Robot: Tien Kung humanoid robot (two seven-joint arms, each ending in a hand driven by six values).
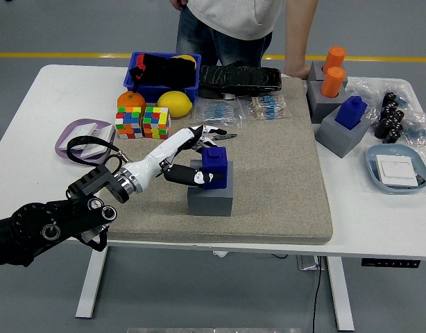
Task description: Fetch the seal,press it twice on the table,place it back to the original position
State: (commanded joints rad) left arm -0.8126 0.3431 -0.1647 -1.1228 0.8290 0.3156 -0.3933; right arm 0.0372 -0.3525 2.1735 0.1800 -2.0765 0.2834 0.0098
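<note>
The left arm reaches in from the lower left corner, forearm angled up and rightward. Its left hand (192, 156) has the thumb low, the other fingers (214, 131) extended above it, curled forward.

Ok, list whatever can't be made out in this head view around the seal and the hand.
- Underside of the blue seal: hidden where it meets the gray block, so seated or lifted is unclear.
- Left robot hand: its palm side faces away, so the contact with the seal is hidden.
- Right arm: out of view.
- Person's hand: partly hidden behind the gray holder.
</note>
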